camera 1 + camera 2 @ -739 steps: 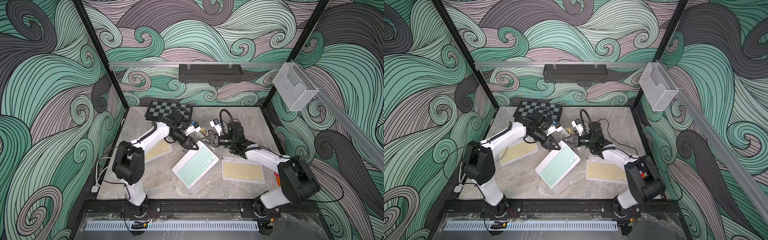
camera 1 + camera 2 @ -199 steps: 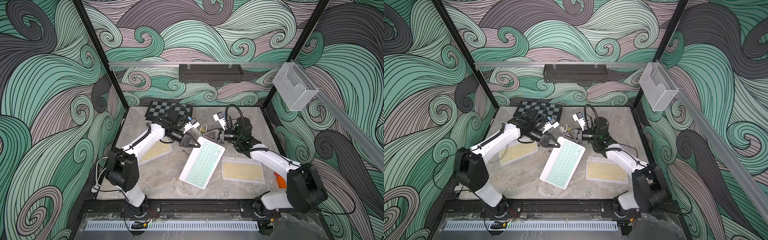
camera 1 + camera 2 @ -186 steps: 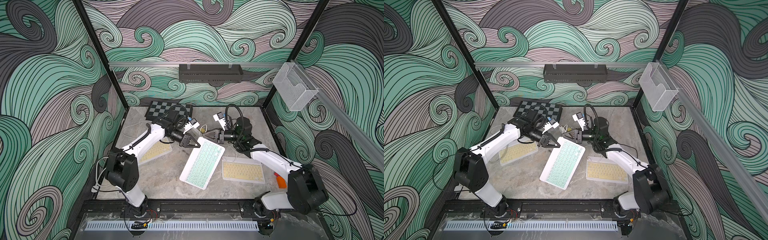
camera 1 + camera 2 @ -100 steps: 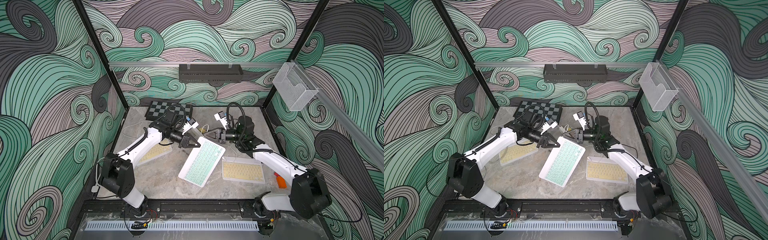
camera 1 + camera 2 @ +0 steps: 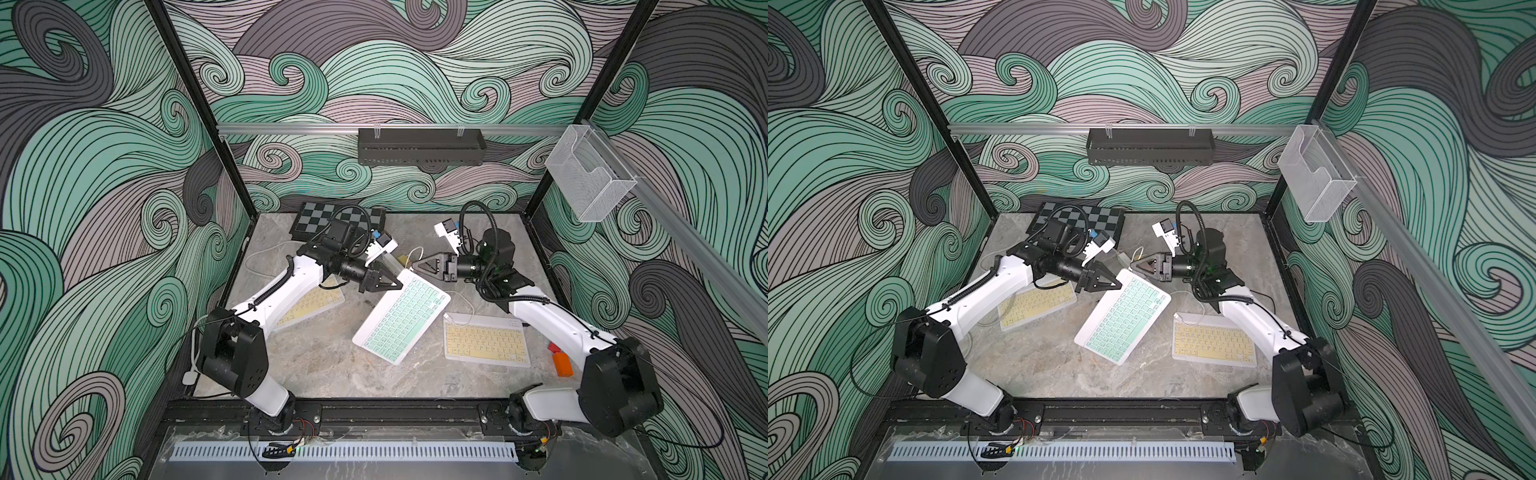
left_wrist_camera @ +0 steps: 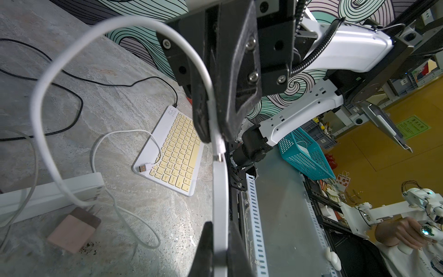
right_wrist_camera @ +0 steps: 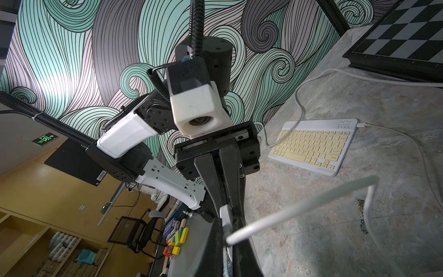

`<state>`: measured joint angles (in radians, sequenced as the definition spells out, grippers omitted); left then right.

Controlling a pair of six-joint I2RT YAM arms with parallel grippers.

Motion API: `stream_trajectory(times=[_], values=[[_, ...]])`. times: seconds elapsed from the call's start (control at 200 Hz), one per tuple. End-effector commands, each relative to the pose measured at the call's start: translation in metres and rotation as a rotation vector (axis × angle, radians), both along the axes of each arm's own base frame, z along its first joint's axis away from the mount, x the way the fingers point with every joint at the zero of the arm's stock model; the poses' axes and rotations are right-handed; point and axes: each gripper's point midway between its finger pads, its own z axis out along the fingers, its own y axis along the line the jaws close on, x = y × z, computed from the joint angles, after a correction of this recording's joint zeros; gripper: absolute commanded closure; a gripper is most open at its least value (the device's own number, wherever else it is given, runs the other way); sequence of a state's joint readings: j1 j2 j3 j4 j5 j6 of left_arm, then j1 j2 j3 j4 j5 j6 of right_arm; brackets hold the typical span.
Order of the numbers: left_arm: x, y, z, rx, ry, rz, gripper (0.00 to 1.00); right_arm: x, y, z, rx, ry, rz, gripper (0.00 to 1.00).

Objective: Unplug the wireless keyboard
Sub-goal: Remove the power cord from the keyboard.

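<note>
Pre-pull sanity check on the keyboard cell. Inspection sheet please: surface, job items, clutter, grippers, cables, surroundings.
Surface: grey stone-look table; dark crumbs by the adapter.
Job's things: green keyboard slanted mid-table; white cable plug at its edge, metal tip showing. Cannot tell if it is seated.
Clutter: left yellow keyboard, right yellow keyboard, chessboard, orange block, power strip, pinkish adapter.
Grippers: left gripper shut on the green keyboard's far corner; right gripper shut on the white cable's plug.
Cables: black cable into the right yellow keyboard; loose USB lead lying on it.
Surroundings: wave-patterned walls, black tray, clear holder.
</note>
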<state>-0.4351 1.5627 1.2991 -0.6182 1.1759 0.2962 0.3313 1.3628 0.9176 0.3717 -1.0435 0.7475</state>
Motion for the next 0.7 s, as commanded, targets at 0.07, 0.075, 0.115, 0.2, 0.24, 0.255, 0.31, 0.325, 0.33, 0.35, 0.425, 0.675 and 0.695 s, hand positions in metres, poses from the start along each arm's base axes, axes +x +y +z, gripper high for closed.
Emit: stream_trajectory(times=[0.07, 0.075, 0.115, 0.2, 0.24, 0.255, 0.31, 0.325, 0.33, 0.35, 0.425, 0.675, 0.695], values=[[-0.033, 0.017, -0.007, 0.044, 0.160, -0.001, 1.00, 0.065, -0.058, 0.058, 0.070, -0.210, -0.351, 1.00], [-0.033, 0.017, -0.007, 0.045, 0.160, -0.002, 1.00, 0.065, -0.058, 0.058, 0.070, -0.211, -0.352, 1.00], [-0.032, 0.017, -0.007, 0.046, 0.163, -0.001, 1.00, 0.064, -0.058, 0.057, 0.069, -0.208, -0.352, 1.00], [-0.032, 0.016, -0.007, 0.045, 0.163, 0.001, 1.00, 0.064, -0.058, 0.057, 0.070, -0.210, -0.356, 1.00], [-0.032, 0.016, -0.006, 0.044, 0.164, 0.003, 1.00, 0.064, -0.059, 0.057, 0.070, -0.210, -0.357, 1.00], [-0.032, 0.016, -0.005, 0.043, 0.162, 0.003, 1.00, 0.065, -0.059, 0.056, 0.070, -0.209, -0.358, 1.00], [-0.032, 0.016, -0.005, 0.040, 0.165, 0.004, 1.00, 0.066, -0.059, 0.057, 0.072, -0.210, -0.364, 1.00], [-0.032, 0.016, -0.005, 0.040, 0.166, 0.004, 1.00, 0.066, -0.059, 0.057, 0.072, -0.210, -0.365, 1.00], [-0.032, 0.016, -0.005, 0.039, 0.166, 0.005, 1.00, 0.066, -0.059, 0.058, 0.073, -0.210, -0.365, 1.00], [-0.032, 0.016, -0.004, 0.036, 0.167, 0.003, 1.00, 0.067, -0.060, 0.057, 0.073, -0.210, -0.367, 1.00], [-0.033, 0.016, -0.005, 0.029, 0.174, 0.006, 1.00, 0.068, -0.059, 0.058, 0.079, -0.209, -0.368, 1.00], [-0.029, 0.014, -0.002, 0.019, 0.189, 0.008, 1.00, 0.061, -0.047, 0.061, 0.093, -0.241, -0.276, 1.00], [-0.028, 0.013, -0.002, 0.023, 0.192, 0.009, 1.00, 0.059, -0.045, 0.061, 0.089, -0.247, -0.260, 1.00]])
